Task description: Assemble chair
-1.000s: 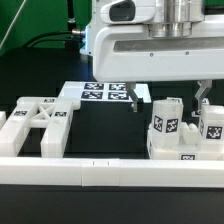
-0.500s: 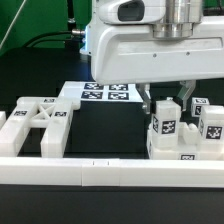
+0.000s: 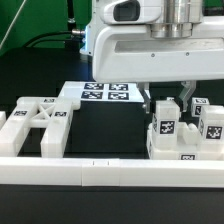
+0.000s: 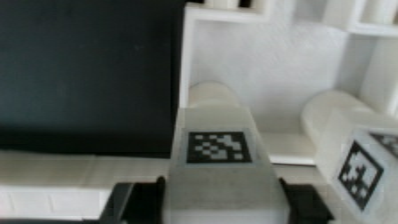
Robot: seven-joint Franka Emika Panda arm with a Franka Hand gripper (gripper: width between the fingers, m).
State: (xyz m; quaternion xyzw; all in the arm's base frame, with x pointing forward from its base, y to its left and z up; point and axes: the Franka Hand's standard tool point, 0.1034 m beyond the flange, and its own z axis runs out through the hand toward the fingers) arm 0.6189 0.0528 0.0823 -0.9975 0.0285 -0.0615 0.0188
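Observation:
My gripper (image 3: 165,100) hangs over the exterior view's right side, its black fingers (image 3: 146,100) shut on the top of an upright white leg (image 3: 165,124) of the chair that bears a square tag. In the wrist view the same leg (image 4: 222,130) fills the gap of the gripper (image 4: 222,205), with a dark finger pressed to each side. A second tagged upright piece (image 3: 211,122) stands just to the right. Both sit with a low white slab (image 3: 185,152). A flat white frame piece with cut-outs (image 3: 38,122) lies at the left.
The marker board (image 3: 106,93) lies behind on the black table. A long white border rail (image 3: 100,172) runs along the front edge. In the wrist view the neighbouring tagged piece (image 4: 365,150) stands close beside the held leg.
A second ago the fingers stood wide apart on either side of the leg. They have since closed onto it. The leg has turned in place; nothing else has moved.

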